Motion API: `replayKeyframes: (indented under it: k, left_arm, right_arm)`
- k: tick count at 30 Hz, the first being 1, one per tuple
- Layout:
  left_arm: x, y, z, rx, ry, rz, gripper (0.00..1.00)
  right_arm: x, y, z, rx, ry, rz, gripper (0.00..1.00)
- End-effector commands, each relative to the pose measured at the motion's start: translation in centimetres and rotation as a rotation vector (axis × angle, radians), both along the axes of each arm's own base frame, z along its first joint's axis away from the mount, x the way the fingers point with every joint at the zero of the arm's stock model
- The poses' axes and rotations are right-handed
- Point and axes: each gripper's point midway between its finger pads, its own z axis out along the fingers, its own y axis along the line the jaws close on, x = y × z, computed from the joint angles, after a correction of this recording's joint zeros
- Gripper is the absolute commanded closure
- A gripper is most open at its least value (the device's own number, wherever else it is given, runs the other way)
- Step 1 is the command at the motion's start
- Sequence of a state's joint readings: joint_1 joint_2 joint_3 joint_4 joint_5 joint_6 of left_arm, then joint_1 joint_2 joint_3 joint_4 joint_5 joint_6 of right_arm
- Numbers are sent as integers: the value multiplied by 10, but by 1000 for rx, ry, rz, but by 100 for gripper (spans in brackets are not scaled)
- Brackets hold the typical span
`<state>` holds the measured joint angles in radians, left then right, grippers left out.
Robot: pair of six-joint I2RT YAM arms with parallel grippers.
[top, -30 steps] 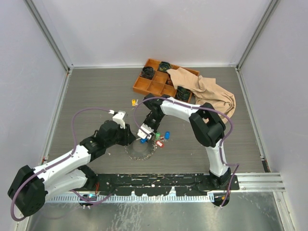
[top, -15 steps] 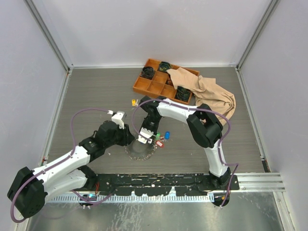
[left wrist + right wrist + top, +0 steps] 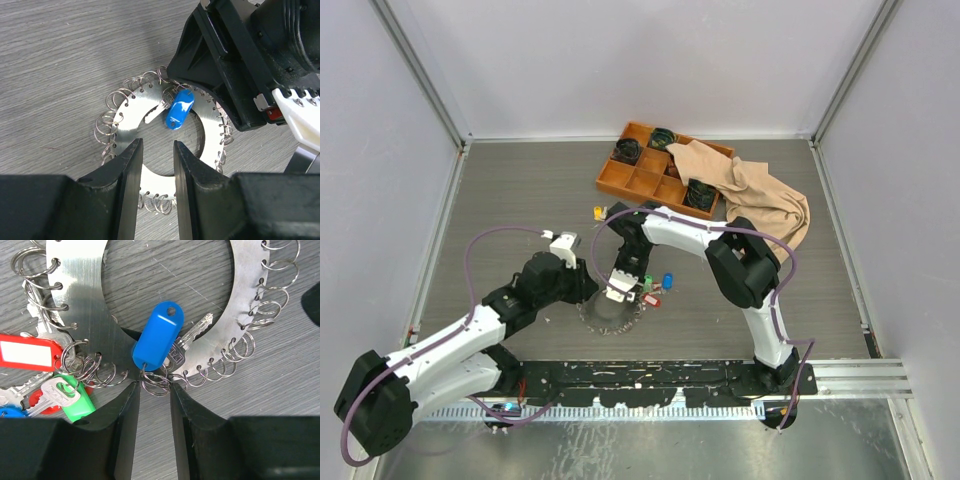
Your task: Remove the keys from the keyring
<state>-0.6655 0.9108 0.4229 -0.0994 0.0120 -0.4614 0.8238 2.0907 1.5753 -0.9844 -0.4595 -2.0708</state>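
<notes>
The keyring (image 3: pixel 607 320) is laid flat on the surface (image 3: pixel 520 200), near centre, below the slightly parted left fingers (image 3: pixel 127 200). The split ring (image 3: pixel 155 383) of the blue key (image 3: pixel 158 335) is flanked by the right fingers (image 3: pixel 125 430); clamping cannot be told. Loosely pinched, it could be lost, or the keyring dragged.

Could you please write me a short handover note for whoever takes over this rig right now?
Left claw: open, tips hovering above the keyring.
Right claw: tips flank the split ring of the blue-tagged key; I cannot tell if it is gripped.
Things: that key lies across the keyring's hole. The red-tagged key and green-tagged key lie bunched beside it; attached or not is unclear.
Done: many empty rings hang bare on the rim.
Left: free the blue-tagged key, then check the bunch.
</notes>
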Motion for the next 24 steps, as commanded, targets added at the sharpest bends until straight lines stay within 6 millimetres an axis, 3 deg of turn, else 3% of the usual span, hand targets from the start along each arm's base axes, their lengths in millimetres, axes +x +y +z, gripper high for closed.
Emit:
replayKeyframes:
  k: [1,24]
  left_arm:
    - [4,1,7,-19,-28,9,68]
    - [4,0,11,-31,-29,5,69]
  right_arm:
    - [3,4,10,8,-41,62,64]
    - [4,-4,26,23,-74,-30,77]
